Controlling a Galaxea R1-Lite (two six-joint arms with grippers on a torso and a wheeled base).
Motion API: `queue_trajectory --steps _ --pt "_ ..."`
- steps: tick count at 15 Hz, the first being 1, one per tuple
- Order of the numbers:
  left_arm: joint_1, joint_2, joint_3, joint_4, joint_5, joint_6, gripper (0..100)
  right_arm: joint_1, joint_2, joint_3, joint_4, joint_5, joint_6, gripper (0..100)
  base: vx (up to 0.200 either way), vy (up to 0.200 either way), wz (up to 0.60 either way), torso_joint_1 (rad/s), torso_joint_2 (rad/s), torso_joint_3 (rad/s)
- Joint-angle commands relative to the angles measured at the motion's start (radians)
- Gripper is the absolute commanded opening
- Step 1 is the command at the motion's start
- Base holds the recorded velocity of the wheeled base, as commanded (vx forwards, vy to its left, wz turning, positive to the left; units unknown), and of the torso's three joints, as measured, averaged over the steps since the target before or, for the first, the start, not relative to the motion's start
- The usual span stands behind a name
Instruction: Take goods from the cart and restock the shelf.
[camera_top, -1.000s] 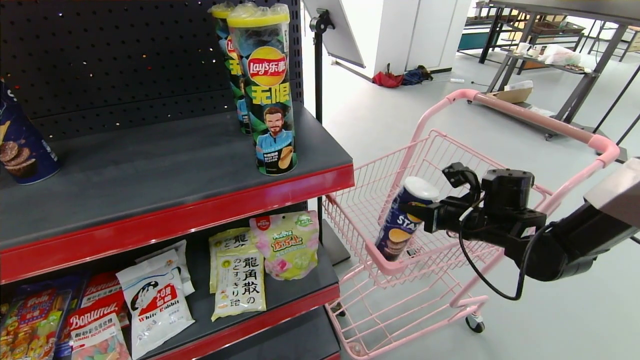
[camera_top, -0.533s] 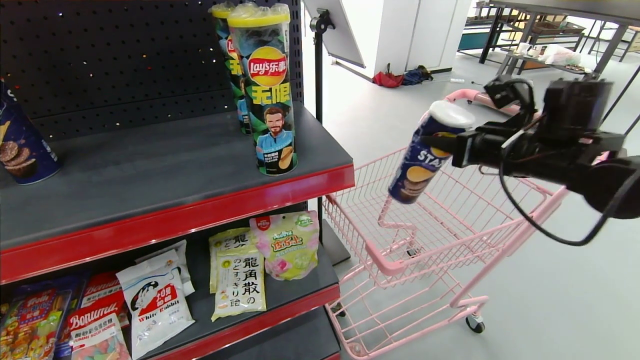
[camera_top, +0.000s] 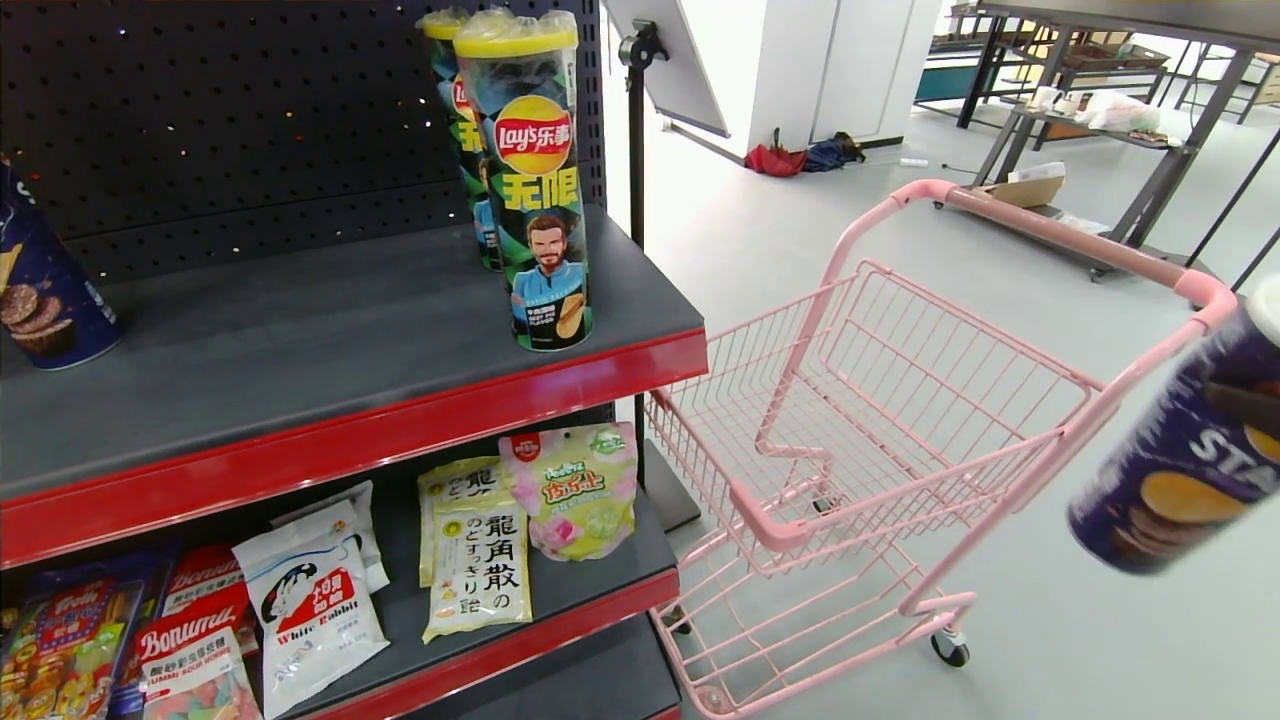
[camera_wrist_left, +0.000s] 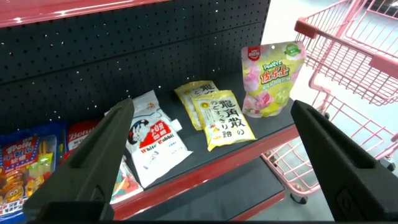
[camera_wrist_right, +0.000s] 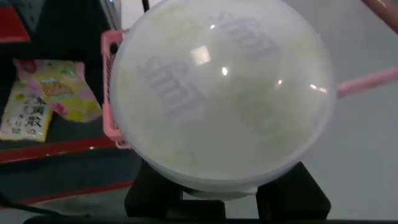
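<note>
mock shop in a lab — stocked shelf (camera_top: 300, 330), pink cart (camera_top: 1060, 232), workbenches (camera_top: 1130, 18) behind

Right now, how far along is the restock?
Done: the cart basket looks empty; two green cans and one blue can stand on the top shelf. In hand: the right gripper is shut on a second blue can, in the air to the right of the cart. Left: place it on the shelf's bare middle. The left gripper is open near the lower shelf.

White-lidded can (camera_wrist_right: 217, 93) close up, dark hand (camera_wrist_right: 225, 194) clamped around it, pink cart (camera_wrist_right: 368, 81) behind, snack bags (camera_wrist_right: 43, 93) on shelf (camera_wrist_right: 50, 150)
</note>
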Motion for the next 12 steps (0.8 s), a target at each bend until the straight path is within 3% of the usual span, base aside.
queue_trajectory --steps 1,5,12 --pt "0.0 0.001 0.0 0.0 0.0 0.0 100 -0.115 -0.263 0.145 0.088 -0.031 -0.005 0 0.0 0.0 0.0 0.0 0.0 0.0" --pt "0.0 0.001 0.0 0.0 0.0 0.0 100 -0.124 -0.376 0.238 0.092 -0.028 -0.011 0 0.0 0.0 0.0 0.06 -0.19 -0.13" --pt "0.0 0.001 0.0 0.0 0.0 0.001 100 -0.124 -0.384 0.251 0.09 -0.028 -0.014 0 0.0 0.0 0.0 0.199 -0.54 -0.354"
